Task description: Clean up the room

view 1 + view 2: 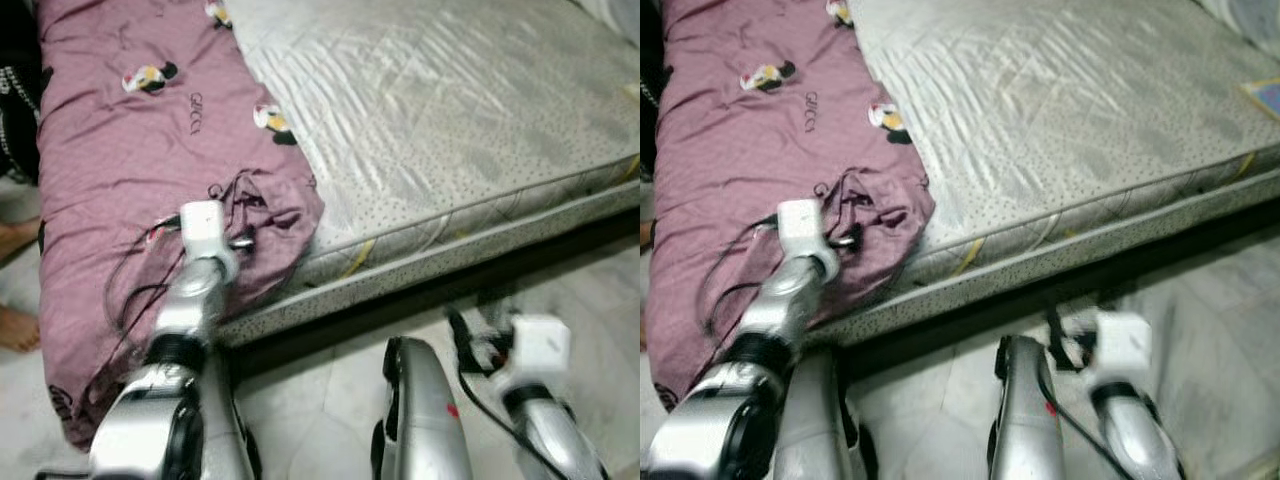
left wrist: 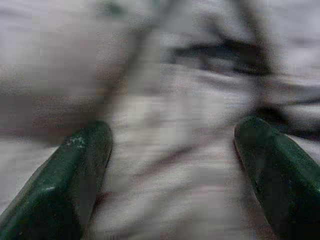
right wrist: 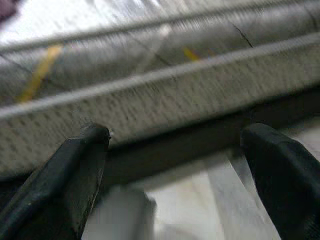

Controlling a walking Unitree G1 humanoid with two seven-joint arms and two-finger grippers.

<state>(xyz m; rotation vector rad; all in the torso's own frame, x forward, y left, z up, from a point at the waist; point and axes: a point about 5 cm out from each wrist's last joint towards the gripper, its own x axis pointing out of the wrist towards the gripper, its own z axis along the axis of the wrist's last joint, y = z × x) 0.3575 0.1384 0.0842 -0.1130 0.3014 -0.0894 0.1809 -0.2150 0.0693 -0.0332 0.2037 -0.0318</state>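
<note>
The mauve blanket [image 1: 130,170] is seen in the left eye view lying rumpled along the left side of the bed, one corner bunched and its lower end drooping over the mattress [image 1: 450,130] edge toward the pale floor [image 1: 600,290]; tidying is judged barely begun, the blanket being neither spread nor folded. The soft printed cloth is set against the sheeny, quilted grey mattress. The left end effector [image 2: 170,165] is shown by the left wrist view with its dark fingers spread just over blurred folds, nothing pinched. The right end effector [image 3: 175,170] is shown by the right wrist view likewise spread, low before the speckled mattress side.
</note>
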